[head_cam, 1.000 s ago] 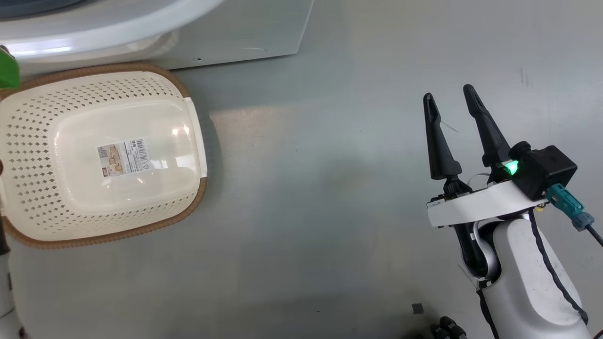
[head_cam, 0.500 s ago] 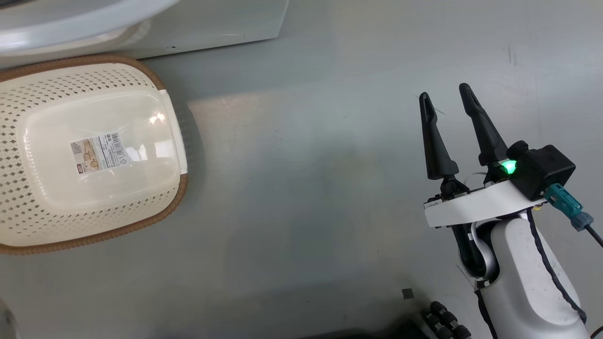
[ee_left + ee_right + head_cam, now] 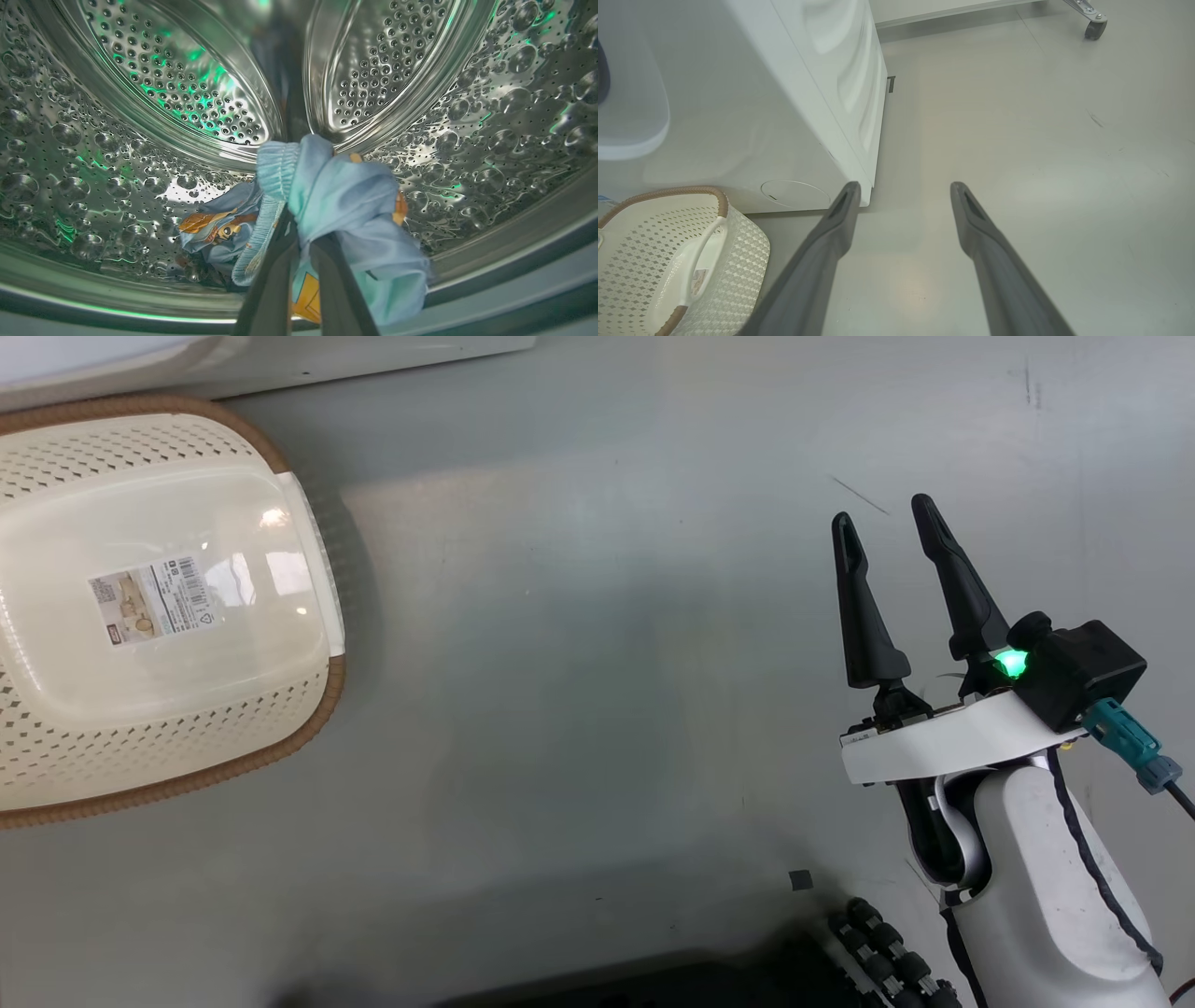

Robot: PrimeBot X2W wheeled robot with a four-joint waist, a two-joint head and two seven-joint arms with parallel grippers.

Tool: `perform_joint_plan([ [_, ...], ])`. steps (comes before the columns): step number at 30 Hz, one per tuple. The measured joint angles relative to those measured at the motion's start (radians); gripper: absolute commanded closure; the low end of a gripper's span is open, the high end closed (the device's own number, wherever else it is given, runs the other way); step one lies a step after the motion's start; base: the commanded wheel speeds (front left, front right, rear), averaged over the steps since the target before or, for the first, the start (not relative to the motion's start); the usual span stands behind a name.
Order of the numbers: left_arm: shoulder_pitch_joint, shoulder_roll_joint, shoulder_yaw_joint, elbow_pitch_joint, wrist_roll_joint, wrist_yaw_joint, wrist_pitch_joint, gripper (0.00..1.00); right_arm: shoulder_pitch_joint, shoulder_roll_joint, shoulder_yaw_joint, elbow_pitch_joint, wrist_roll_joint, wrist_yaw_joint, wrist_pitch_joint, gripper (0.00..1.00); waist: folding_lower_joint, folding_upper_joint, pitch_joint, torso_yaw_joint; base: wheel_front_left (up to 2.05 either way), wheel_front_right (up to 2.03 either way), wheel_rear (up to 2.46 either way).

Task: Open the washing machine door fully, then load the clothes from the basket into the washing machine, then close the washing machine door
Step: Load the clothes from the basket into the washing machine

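Inside the washing machine drum, left jaws pinched tight on the clothes, more blue fabric lying below. Over the floor, right jaws spread wide w/ nothing in them. Btw the basket sits by the machine front.

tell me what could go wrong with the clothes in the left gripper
The soft light-blue printed garment bunches around the shut left gripper, so it may cling when released. Its lower fold hangs near the front lip of the steel perforated drum; dropped here, it could slide back out.
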Motion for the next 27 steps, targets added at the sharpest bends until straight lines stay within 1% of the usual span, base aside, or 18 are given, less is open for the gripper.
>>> perform_joint_plan([
  [8, -0.089, 0.022, -0.008, 0.032, -0.005, 0.000, -0.010, 1.00, -0.005, 0.001, 0.010, -0.003, 0.009, 0.000, 0.000, 0.00, 0.0000, 0.0000, 0.045, -0.006, 0.00, 0.00, 0.00],
  [15, -0.181, 0.053, -0.011, 0.039, 0.005, -0.001, -0.106, 1.00, -0.017, 0.001, 0.023, -0.005, 0.019, 0.000, 0.000, 0.00, 0.0000, 0.0000, 0.082, -0.016, 0.00, 0.00, 0.00],
  [19, -0.226, 0.055, -0.027, 0.066, 0.003, -0.001, -0.157, 1.00, -0.019, 0.002, 0.023, -0.004, 0.019, 0.000, 0.000, 0.00, 0.0000, 0.0000, 0.091, -0.023, 0.00, 0.00, 0.00],
  [24, -0.248, 0.057, -0.070, 0.128, 0.003, -0.001, -0.163, 1.00, -0.020, 0.002, 0.033, -0.002, 0.020, 0.000, 0.000, 0.00, 0.0000, 0.0000, 0.093, -0.030, 0.00, 0.00, 0.00],
  [27, -0.250, 0.059, -0.085, 0.185, 0.003, -0.001, -0.138, 1.00, -0.020, 0.002, 0.035, 0.000, 0.027, 0.000, 0.000, 0.00, 0.0000, 0.0000, 0.093, -0.034, 0.00, 0.00, 0.00],
])
